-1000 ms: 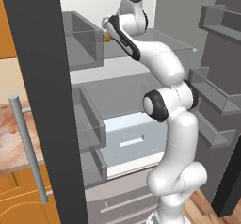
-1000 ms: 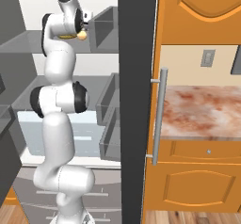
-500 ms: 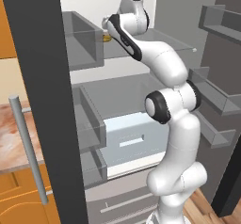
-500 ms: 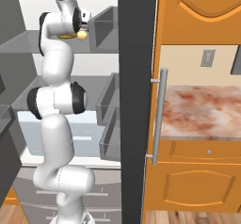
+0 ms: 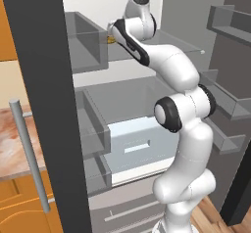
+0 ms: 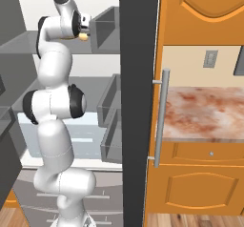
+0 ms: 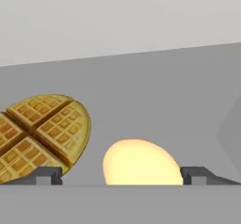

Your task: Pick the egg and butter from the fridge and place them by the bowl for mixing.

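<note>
Robot arm reaching onto the top shelf of an open dark-grey-doored fridge [image 5: 39, 104], its two-finger gripper [image 7: 121, 175] lined up on a small, smooth, pale tan-yellow egg [image 7: 141, 164].

The jaws stand wide, one dark tip on each side of the egg, not closed on it. Nothing is lifted yet, so both pickups seem left to do. Beside the egg lies a golden, round waffle [image 7: 40, 136] with a gridded surface, on the flat matte grey shelf [image 7: 155, 100].
</note>
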Available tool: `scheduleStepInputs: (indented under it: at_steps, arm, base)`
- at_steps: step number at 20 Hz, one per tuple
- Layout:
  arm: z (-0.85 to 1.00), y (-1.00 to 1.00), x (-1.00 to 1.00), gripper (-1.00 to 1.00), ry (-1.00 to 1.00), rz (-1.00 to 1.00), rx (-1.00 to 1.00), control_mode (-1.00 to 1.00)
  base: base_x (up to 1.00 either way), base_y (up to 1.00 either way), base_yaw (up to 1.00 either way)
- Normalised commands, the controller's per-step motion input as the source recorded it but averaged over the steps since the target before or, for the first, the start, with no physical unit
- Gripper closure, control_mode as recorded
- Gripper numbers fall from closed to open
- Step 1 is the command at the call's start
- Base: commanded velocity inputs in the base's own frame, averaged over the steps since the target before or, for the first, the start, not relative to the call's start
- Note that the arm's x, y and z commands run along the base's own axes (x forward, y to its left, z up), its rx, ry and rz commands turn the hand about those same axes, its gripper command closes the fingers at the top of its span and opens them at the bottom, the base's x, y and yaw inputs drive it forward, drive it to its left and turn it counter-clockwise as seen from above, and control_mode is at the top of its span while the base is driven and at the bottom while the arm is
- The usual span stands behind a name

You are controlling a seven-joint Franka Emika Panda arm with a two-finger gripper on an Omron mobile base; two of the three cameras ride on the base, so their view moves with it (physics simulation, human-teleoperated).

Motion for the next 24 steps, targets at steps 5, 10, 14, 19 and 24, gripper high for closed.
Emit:
scheduleStepInputs:
  at_steps: [5, 10, 14, 19, 24]
  arm:
    - [-0.15, 0.00, 0.00, -1.00, 0.00, 0.00, -0.04, -1.00]
    - [-0.20, -0.01, 0.13, -1.00, -0.03, 0.00, -0.08, -1.00]
    - [-0.15, -0.04, 0.18, -1.00, -0.05, 0.00, -0.07, -1.00]
    - [-0.19, -0.01, 0.08, 1.00, -0.01, 0.00, -0.07, -1.00]
    - [-0.04, 0.00, 0.01, 1.00, 0.00, 0.00, -0.01, -1.00]
  base:
    - [0.00, 0.00, 0.00]
    - [0.00, 0.00, 0.00]
    - [0.00, 0.00, 0.00]
    - [0.00, 0.00, 0.00]
    - [0.00, 0.00, 0.00]
